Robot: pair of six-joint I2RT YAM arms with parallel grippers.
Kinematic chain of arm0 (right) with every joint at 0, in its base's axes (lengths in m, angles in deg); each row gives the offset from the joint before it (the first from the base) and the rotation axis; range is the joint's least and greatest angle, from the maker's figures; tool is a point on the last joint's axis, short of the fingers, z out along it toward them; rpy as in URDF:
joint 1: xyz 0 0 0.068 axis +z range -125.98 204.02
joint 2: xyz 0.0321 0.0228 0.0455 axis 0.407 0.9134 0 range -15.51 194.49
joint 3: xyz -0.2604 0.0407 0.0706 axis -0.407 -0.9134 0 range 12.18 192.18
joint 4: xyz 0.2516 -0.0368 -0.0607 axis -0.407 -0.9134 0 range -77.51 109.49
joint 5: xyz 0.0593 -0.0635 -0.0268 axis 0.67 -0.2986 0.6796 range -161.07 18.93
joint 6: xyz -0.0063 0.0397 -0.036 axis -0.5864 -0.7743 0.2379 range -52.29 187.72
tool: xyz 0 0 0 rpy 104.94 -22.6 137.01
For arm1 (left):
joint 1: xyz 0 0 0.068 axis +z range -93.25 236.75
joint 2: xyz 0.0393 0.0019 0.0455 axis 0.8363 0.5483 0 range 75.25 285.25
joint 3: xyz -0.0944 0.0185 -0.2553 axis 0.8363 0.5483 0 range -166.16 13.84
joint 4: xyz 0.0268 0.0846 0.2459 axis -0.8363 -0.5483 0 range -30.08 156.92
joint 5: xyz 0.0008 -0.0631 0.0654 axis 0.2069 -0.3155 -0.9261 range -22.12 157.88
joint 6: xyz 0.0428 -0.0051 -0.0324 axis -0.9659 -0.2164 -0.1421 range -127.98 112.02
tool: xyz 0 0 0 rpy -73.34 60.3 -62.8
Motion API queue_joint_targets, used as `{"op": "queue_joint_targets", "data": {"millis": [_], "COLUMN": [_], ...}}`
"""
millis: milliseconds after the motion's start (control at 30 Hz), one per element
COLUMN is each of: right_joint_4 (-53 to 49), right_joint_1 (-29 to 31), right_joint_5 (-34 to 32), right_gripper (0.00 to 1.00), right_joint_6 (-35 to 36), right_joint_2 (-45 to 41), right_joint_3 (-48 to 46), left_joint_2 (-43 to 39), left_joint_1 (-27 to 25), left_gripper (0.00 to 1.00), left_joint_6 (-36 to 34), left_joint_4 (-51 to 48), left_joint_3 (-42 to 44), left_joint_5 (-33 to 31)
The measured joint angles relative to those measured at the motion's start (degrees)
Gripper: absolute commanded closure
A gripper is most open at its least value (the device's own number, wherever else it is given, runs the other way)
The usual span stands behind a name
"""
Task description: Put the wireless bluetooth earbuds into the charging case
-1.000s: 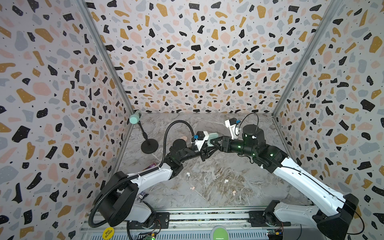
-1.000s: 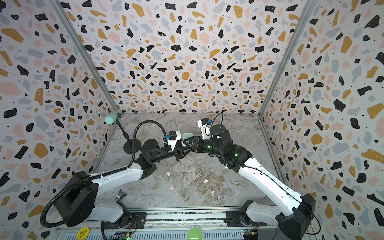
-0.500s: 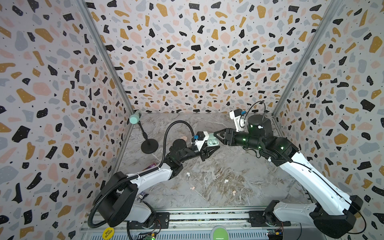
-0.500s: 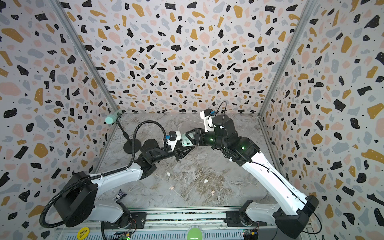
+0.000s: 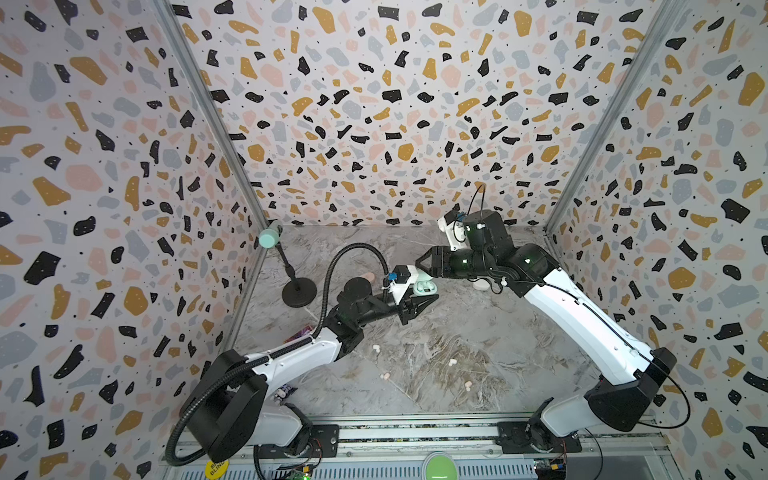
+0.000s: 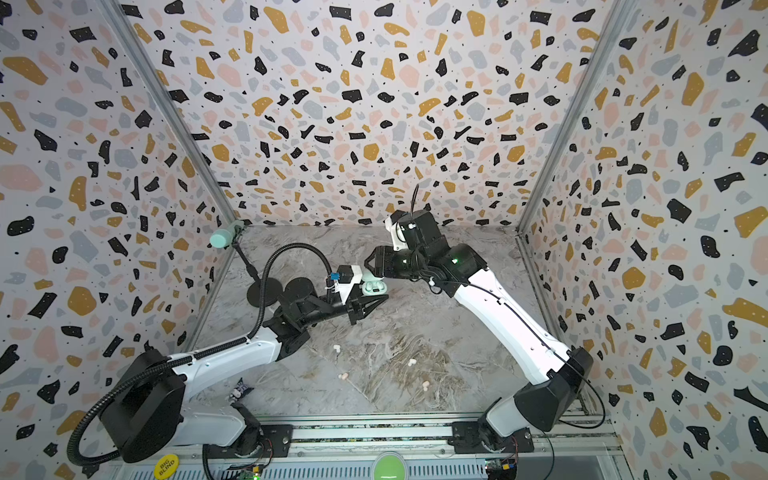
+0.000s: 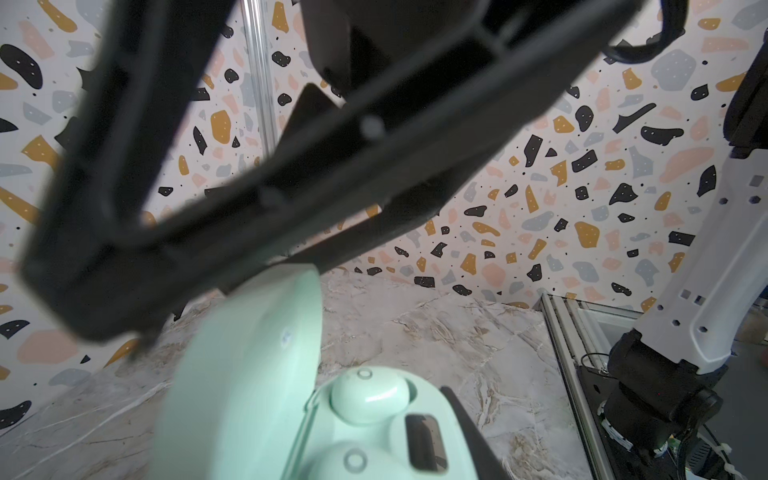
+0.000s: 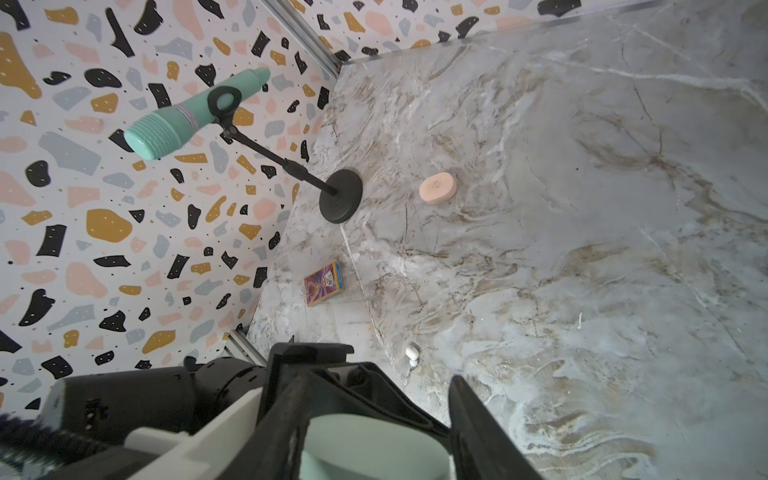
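The mint case (image 7: 249, 374), lid raised and two mint buds (image 7: 368, 395) seated inside, is seen pinched in the left hand (image 5: 428, 299) over the surface (image 5: 478, 332), the right hand (image 5: 422, 264) spread beside its lid, while four pale buds (image 5: 452, 362) are left loose, yet to be inserted.

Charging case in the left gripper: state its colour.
The charging case is mint green, clearest in the left wrist view.
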Motion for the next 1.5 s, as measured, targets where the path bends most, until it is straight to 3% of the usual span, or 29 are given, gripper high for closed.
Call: {"op": "queue_joint_targets", "data": {"millis": [400, 733, 933, 1100, 1300, 1500], "right_joint_4": [-3.26, -5.99, -6.69, -7.80, -8.28, -8.33], "right_joint_1": [2.10, 3.80, 4.26, 5.27, 5.84, 5.84], "right_joint_5": [-1.03, -2.80, -2.91, -2.93, -2.89, -2.34], "right_gripper": [0.50, 0.52, 0.32, 0.27, 0.30, 0.43], "right_joint_6": [-1.11, -1.07, -1.40, -1.20, -0.76, -0.55], "right_joint_2": [-5.27, -4.52, -4.28, -1.77, 1.33, 2.16], "right_joint_3": [-5.51, -5.60, -5.49, -3.19, -2.21, -1.84], "left_joint_2": [-0.24, -0.24, -0.24, -0.24, -0.26, -0.26], "left_joint_1": [0.00, 0.00, 0.00, 0.00, 0.07, 0.04], "left_gripper": [1.00, 1.00, 1.00, 1.00, 1.00, 1.00], "left_joint_6": [-1.20, -1.27, -1.27, -1.27, -1.27, -1.29], "left_joint_4": [-1.84, -3.13, -3.52, -3.34, -3.13, -3.26], "left_joint_3": [0.02, 0.02, 0.02, 0.02, 0.02, 0.04], "left_joint_5": [-0.09, -0.31, -0.44, -0.44, -0.48, -0.46]}}
